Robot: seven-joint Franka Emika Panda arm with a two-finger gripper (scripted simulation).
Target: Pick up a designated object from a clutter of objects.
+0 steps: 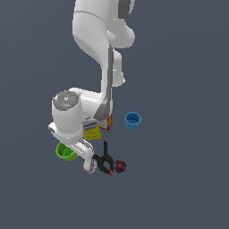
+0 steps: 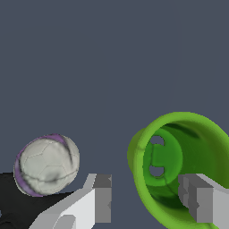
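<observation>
Two fingers of our gripper stand open, empty, straddling the green cup's rim; next we close and lift.

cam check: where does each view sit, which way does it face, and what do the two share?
Exterior view: off the arm, high up, looking steeply down on the clutter; shows the white arm, its tool hidden under the wrist, plus the blue cup, black clamp and plum.
Wrist view: on the wrist, looking down past the tool; both grey fingers show, one on each side of the green cup's near wall.
Shared: the green cup and the white ball.
</observation>
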